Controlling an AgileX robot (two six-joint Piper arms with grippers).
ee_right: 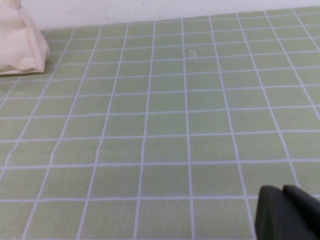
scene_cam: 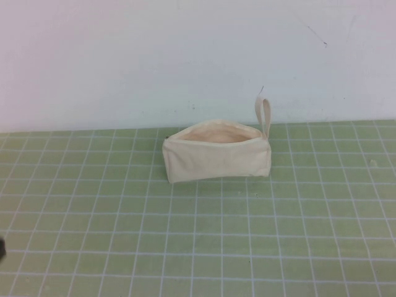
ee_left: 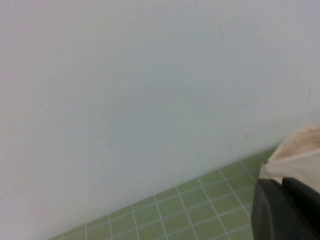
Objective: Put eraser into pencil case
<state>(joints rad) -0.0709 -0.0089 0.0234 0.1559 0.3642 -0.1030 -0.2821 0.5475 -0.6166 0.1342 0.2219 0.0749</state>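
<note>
We see the pencil case (scene_cam: 216,154), a soft cream fabric pouch, oblong, standing unzipped near the white wall (scene_cam: 185,55) on the green gridded mat (scene_cam: 198,241), its loop strap (scene_cam: 265,116) upright at the right end. The eraser shows nowhere. The left gripper (ee_left: 285,210) is high above the mat and the right gripper (ee_right: 287,212) low over bare mat; each shows only a dark edge.

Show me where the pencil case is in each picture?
High view: the pencil case stands mid-mat near the wall, mouth open, loop strap sticking up.
Left wrist view: its corner peeks in at the right edge.
Right wrist view: one end shows, far from the right hand.
Shared landmark: the green grid mat.
</note>
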